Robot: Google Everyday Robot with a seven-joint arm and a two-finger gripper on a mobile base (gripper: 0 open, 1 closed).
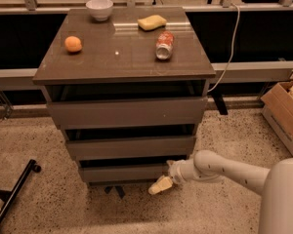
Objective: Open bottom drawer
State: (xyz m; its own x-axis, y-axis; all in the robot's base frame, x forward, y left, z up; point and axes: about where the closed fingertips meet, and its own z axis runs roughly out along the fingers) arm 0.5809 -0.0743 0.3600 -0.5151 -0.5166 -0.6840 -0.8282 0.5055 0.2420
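Bottom drawer (124, 172), claw (160, 185) at lower-right corner, can (164, 45) atop cabinet (118, 62)

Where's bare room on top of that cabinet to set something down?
Bare: the cabinet top along its front, before the orange and can, and the middle between them. The back edge is crowded with bowl and sponge. The gripper is down by the bottom drawer.

One camera looks down at the cabinet (102, 67) front, fairly near; gripper (157, 187) low, beside the bottom drawer (124, 173).
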